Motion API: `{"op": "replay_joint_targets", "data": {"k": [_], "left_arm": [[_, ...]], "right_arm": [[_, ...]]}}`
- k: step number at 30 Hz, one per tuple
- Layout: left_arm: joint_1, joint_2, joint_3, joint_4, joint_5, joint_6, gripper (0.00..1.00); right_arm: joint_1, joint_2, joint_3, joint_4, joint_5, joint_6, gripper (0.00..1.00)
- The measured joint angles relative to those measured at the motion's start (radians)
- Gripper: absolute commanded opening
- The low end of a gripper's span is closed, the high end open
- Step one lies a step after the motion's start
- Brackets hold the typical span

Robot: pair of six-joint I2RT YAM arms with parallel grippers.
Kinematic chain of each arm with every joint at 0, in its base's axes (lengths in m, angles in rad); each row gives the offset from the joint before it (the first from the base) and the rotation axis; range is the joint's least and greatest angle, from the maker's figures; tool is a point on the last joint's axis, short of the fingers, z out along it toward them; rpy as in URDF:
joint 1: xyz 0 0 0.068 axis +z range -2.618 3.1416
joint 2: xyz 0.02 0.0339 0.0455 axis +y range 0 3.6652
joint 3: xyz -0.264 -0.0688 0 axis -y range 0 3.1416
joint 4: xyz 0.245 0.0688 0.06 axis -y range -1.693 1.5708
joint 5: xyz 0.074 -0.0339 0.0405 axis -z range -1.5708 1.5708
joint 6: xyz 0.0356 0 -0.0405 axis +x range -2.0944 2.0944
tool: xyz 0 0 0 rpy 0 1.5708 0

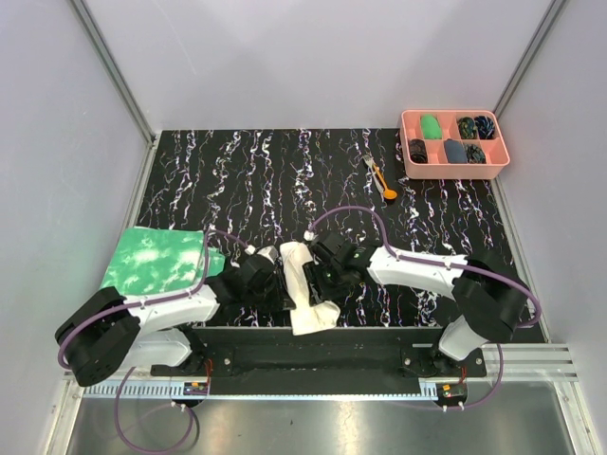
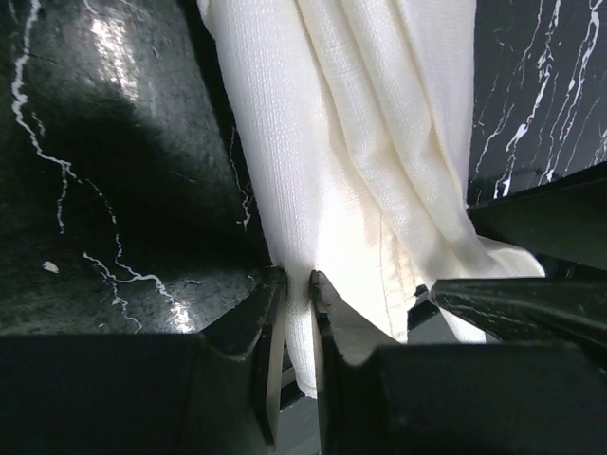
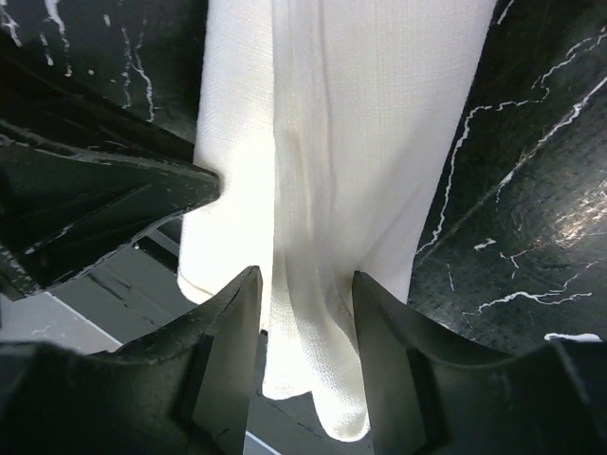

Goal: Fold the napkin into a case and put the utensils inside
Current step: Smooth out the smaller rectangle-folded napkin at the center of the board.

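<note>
So the napkin is folded into a long strip at the near edge of the table, with one end drooping over it. The left tool is pinched on a cloth edge, and the right tool has its jaws apart, straddling the strip. The fork and spoon lie far back near the pink tray.

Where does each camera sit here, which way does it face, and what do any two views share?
Top external: above and behind the arms, looking down on the table; both arms show whole, their tips at the napkin.
Left wrist: on the left arm, looking along the left pincer, which pinches a napkin fold.
Right wrist: on the right arm, looking along the right pincer, astride the napkin.
Shared: both wrist views show the napkin and the opposite pincer.
</note>
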Motion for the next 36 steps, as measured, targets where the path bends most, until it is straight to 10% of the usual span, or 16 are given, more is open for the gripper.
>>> {"op": "replay_joint_targets", "data": {"k": [7,14,36], "left_arm": [[-0.014,-0.018,-0.021,0.023,-0.003,-0.021,0.09],[-0.019,-0.011,-0.023,0.061,-0.003,-0.026,0.04],[-0.021,0.187,0.088,0.152,-0.048,-0.006,0.01]], "right_arm": [[0.031,0.035,0.016,-0.028,0.053,0.008,0.42],[0.052,0.058,0.067,-0.071,0.114,0.02,0.0],[0.001,0.118,0.087,0.045,0.084,0.164,0.0]]}}
